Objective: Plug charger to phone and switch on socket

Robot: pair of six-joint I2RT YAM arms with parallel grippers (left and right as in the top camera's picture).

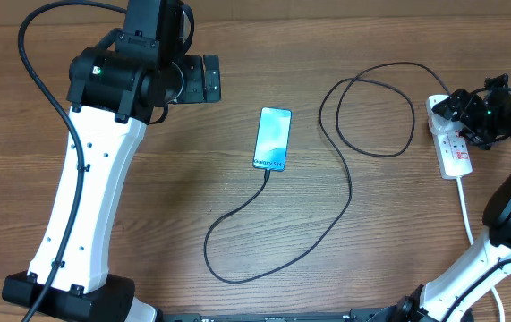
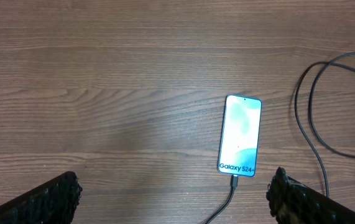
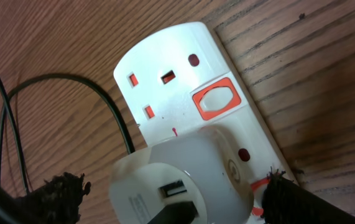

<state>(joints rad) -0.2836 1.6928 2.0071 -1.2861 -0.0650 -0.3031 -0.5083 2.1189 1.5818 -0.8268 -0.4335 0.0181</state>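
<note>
The phone (image 1: 273, 139) lies screen up mid-table, its screen lit (image 2: 240, 135). The charger's black cable (image 1: 349, 188) is plugged into the phone's near end (image 2: 234, 183) and loops right to the socket (image 1: 455, 150), a white power strip. In the right wrist view a white adapter (image 3: 183, 180) sits in the socket (image 3: 183, 68), below a red-framed switch (image 3: 214, 102). My right gripper (image 3: 174, 199) is open, with one finger on each side of the adapter. My left gripper (image 2: 174, 199) hangs open above the table, left of the phone.
The socket's thick white cord (image 1: 466, 210) runs toward the near right edge. The black cable makes a big loop (image 1: 376, 107) between phone and socket, and another (image 1: 237, 259) near the front. The left arm (image 1: 94, 179) spans the table's left side.
</note>
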